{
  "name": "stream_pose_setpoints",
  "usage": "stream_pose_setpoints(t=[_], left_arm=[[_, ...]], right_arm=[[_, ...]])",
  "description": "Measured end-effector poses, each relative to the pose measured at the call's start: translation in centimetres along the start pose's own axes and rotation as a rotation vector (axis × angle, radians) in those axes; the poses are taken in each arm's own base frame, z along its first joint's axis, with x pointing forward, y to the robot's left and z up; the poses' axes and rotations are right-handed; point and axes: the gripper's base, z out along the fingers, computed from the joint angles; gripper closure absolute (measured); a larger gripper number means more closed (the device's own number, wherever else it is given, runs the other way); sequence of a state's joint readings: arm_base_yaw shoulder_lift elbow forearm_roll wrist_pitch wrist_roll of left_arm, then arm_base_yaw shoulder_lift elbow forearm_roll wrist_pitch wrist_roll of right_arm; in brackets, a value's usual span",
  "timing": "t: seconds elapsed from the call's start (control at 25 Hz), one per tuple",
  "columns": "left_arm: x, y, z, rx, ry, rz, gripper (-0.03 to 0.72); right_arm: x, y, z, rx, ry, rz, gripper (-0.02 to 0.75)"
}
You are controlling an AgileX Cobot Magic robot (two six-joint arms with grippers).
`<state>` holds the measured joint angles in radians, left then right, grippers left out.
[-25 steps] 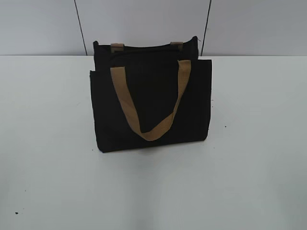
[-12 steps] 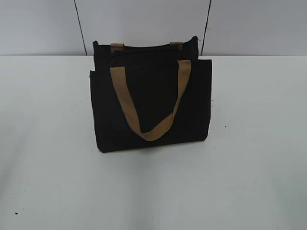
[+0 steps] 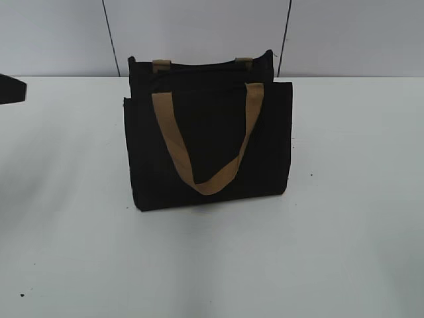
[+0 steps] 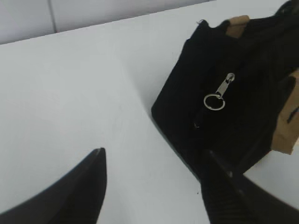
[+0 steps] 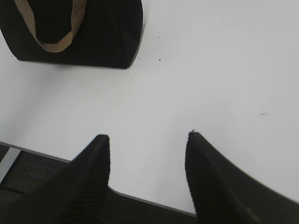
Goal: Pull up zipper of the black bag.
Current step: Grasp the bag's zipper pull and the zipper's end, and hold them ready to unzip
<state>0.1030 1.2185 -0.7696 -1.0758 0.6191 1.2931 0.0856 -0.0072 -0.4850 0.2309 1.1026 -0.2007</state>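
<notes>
The black bag [image 3: 209,146] stands upright in the middle of the white table, a tan strap [image 3: 205,149] hanging down its front. In the left wrist view the bag [image 4: 187,107] shows its end face with the silver zipper pull and ring [image 4: 217,95] hanging on it. My left gripper [image 4: 152,156] is open and empty above the table, short of the bag's end; it shows at the left edge of the exterior view [image 3: 12,89]. My right gripper [image 5: 147,137] is open and empty over the table's front edge, away from the bag [image 5: 93,42].
The white table [image 3: 344,218] stretches all round the bag. A grey panelled wall [image 3: 199,33] stands behind it. The right wrist view shows the table's front edge [image 5: 42,156] and dark floor below.
My left arm has come into the exterior view at the left edge. The bag has not moved.
</notes>
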Motion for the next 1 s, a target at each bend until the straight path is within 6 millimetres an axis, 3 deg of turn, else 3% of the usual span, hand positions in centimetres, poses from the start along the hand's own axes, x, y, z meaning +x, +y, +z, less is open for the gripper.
stream_pose_setpoints(t=[0.2,0.48,1.0], left_arm=[[1.0,2.0,4.4,0.133,-0.042,0.089,0.198],[3.2,3.8,8.2,0.157,-0.059,0.249,0.198],[7.4,3.6,13.4,0.398,-0.179,0.332,0.207]], right_arm=[[0.0,0.0,0.0,0.000,0.000,0.000,0.338],[0.0,0.0,0.0,-0.004,-0.001,0.002,0.338],[0.0,0.0,0.0,-0.005,0.000,0.003,0.338]])
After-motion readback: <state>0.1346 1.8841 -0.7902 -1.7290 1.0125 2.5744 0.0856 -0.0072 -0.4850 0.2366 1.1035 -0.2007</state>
